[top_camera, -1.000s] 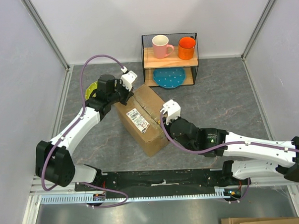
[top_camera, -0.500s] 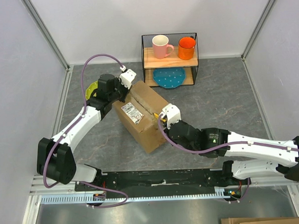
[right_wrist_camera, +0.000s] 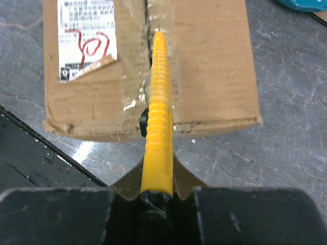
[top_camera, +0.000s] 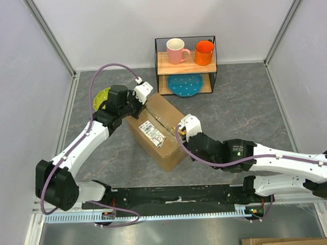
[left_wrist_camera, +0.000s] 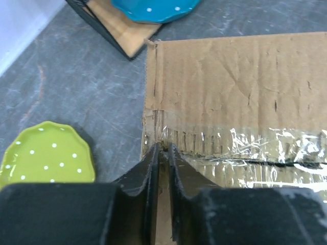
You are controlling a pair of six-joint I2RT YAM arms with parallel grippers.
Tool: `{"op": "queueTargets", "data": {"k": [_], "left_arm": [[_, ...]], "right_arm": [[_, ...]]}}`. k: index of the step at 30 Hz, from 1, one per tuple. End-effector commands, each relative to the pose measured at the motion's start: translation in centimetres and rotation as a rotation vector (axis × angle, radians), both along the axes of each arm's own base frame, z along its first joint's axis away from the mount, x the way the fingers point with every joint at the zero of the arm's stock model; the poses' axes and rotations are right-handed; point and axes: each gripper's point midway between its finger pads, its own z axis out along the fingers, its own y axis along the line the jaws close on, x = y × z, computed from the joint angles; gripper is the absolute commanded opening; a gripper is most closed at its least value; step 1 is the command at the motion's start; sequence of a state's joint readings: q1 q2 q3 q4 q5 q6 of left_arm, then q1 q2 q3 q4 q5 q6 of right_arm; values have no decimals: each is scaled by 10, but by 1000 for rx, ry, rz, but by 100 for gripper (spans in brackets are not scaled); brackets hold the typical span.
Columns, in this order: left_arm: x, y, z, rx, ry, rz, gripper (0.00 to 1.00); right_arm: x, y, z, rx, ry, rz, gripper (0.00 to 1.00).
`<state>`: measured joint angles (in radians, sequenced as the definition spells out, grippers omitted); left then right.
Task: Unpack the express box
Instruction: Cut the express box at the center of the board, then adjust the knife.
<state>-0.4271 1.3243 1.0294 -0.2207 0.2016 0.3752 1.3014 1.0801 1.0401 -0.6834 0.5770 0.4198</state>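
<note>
The express box point(top_camera: 163, 134), brown cardboard with a white label marked in red point(top_camera: 151, 130), lies slantwise mid-table. My left gripper point(top_camera: 140, 105) is shut, its tips point(left_wrist_camera: 162, 148) against the box's far end where the taped seam point(left_wrist_camera: 245, 148) starts. My right gripper point(top_camera: 181, 134) is at the box's near right end, shut on a yellow utility knife point(right_wrist_camera: 158, 102). The knife lies along the taped seam of the box point(right_wrist_camera: 214, 66), its tip pointing over the top next to the label point(right_wrist_camera: 87, 35).
A wire shelf point(top_camera: 186, 64) stands at the back with a pink mug point(top_camera: 176, 50), an orange mug point(top_camera: 204, 52) and a blue dotted plate point(top_camera: 184, 84). A green dotted plate point(top_camera: 101, 97) lies left of the box, beside my left gripper point(left_wrist_camera: 48, 158). Walls enclose the table.
The box has turned slightly and settled back. My left wrist has barely moved at the box's far end. My right gripper with the knife has shifted slightly right.
</note>
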Motion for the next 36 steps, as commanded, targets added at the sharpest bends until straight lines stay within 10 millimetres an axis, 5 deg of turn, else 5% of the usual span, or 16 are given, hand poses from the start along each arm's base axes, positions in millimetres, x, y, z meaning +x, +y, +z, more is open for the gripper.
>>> {"op": "queueTargets", "data": {"k": [1,8,14,17,23,33,36], "left_arm": [[-70,3,-43,36,311,-102,28],[-81,-15,26,-89,250,-190,51],[-119,-43,98,-278,207,-403,72],[-135,-47,118,-301,137,-512,76],[-198,-56,125,-361,149,-911,74],[-248,-45,120,-355,140,-1110,73],[-250,-44,117,-350,148,-1106,72]], "right_arm": [[3,2,39,94,-33,-15,0],[7,5,62,118,-74,-7,0],[1,23,72,135,-53,65,0],[-4,30,74,149,-35,101,0],[-24,48,81,197,22,234,0],[-40,60,92,201,44,371,0],[-45,68,94,198,57,415,0]]}}
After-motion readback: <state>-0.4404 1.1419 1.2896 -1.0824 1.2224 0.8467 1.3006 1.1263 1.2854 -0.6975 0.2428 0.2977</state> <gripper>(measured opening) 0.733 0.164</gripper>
